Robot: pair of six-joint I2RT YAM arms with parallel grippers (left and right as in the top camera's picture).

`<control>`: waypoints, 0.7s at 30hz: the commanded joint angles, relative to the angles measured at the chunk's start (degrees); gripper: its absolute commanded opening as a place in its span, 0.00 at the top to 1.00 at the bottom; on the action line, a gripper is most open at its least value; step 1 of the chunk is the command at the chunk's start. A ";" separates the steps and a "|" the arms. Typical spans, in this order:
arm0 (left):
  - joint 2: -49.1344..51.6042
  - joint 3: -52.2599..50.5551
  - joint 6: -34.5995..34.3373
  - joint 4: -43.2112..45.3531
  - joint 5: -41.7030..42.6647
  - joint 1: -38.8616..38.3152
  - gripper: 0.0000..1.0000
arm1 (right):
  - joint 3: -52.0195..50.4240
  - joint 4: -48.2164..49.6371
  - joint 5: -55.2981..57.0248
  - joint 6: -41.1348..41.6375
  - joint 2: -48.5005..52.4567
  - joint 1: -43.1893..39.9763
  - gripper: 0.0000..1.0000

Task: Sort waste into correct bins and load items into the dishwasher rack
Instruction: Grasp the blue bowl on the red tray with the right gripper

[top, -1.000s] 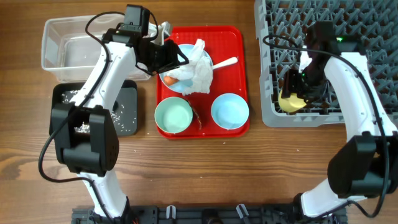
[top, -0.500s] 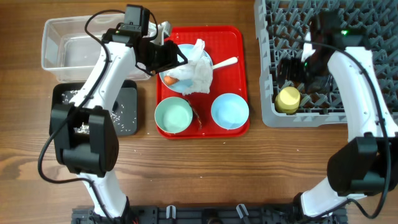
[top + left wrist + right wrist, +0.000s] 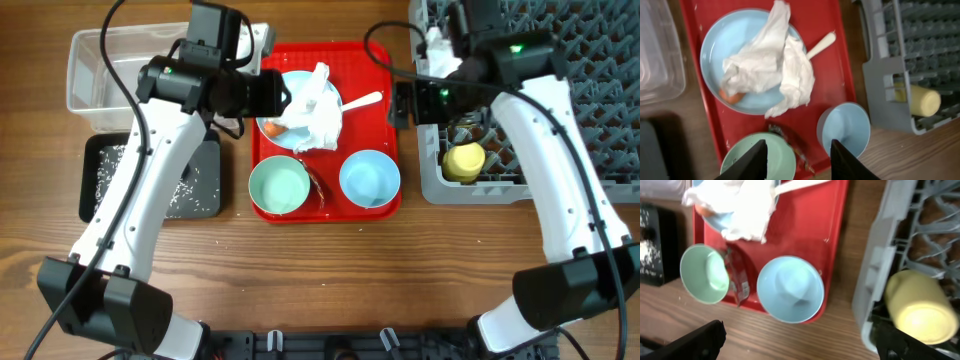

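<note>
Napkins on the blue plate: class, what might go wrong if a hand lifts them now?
The napkins cover part of the carrot piece and one end of the spoon, so lifting could drag either off the plate. The wrapper sits between the green bowl and blue bowl; reaching for it might knock one.

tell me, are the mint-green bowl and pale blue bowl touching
Apart: overhead view shows flat red tray between mint-green bowl and pale blue bowl.
</note>
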 commanded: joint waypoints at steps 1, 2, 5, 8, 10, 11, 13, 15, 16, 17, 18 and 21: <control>-0.37 0.09 2.03 -5.05 -2.40 -0.87 0.57 | -3.45 -0.15 -0.74 0.85 -1.22 1.90 0.02; -0.37 0.09 3.23 -6.25 -3.19 -1.97 0.57 | -5.53 1.03 -1.11 2.36 -1.22 2.60 0.03; -0.37 0.09 3.45 -6.97 -6.27 -5.70 0.57 | -8.98 3.78 -2.25 3.39 -1.22 4.00 0.04; -0.24 -0.02 4.61 -6.93 -8.35 -8.87 0.57 | -11.65 7.19 -2.64 3.56 -1.22 5.18 0.06; -0.24 -0.02 4.57 -6.58 -9.92 -9.88 0.58 | -14.53 9.46 -1.97 4.63 -1.22 5.68 0.10; -0.24 -0.02 4.44 -6.56 -10.08 -9.92 0.58 | -17.09 10.80 0.13 6.80 -1.22 5.75 0.12; -0.24 -0.02 4.39 -6.14 -10.34 -9.75 0.59 | -22.21 14.60 0.55 8.26 -1.22 5.75 0.18; -0.24 -0.02 3.72 -5.16 -10.38 -9.16 0.56 | -25.24 18.03 0.76 9.29 -1.22 5.92 0.27; -0.24 -0.02 1.97 -4.50 -11.13 -8.57 0.54 | -26.99 20.31 1.09 9.51 -1.22 6.03 0.30; -0.24 -0.02 -0.48 -3.87 -12.35 -7.85 0.51 | -29.42 22.97 3.50 11.23 -1.20 6.32 0.32; -0.24 -0.02 -2.14 -3.41 -12.85 -6.91 0.51 | -31.32 24.94 5.09 12.24 -1.22 6.60 0.33; -0.24 -0.02 -4.81 -2.86 -13.31 -5.11 0.51 | -35.06 28.50 10.01 15.15 -1.09 7.23 0.32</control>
